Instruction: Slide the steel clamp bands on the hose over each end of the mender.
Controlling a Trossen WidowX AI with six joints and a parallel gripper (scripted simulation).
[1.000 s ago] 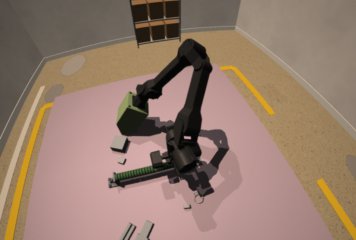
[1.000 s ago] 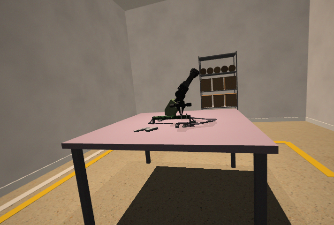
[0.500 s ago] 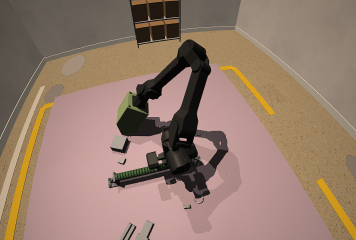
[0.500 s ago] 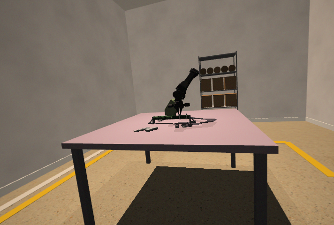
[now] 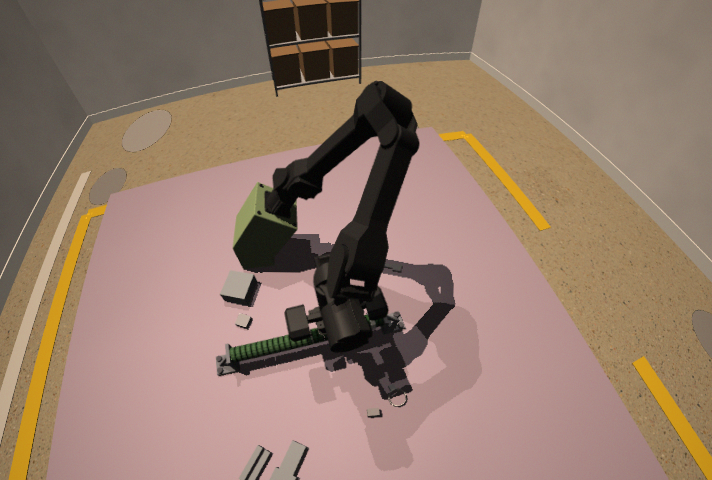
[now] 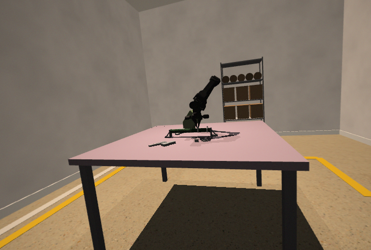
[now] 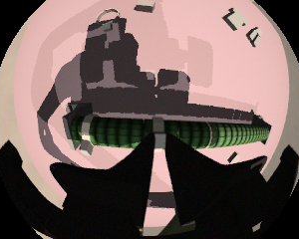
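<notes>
A green ribbed hose lies level in a dark fixture on the pink table; it also shows in the wrist view and, small, in the exterior view. My gripper comes down from above onto the hose's right half and is shut on a grey steel clamp band that rings the hose. In the top view the wrist hides the fingers and the band. I cannot make out the second band. The mender is hidden inside the hose.
A green box sits at the arm's base. A grey block and a small grey cube lie behind the hose's left end. A small ring, a grey chip and grey bars lie nearer the front.
</notes>
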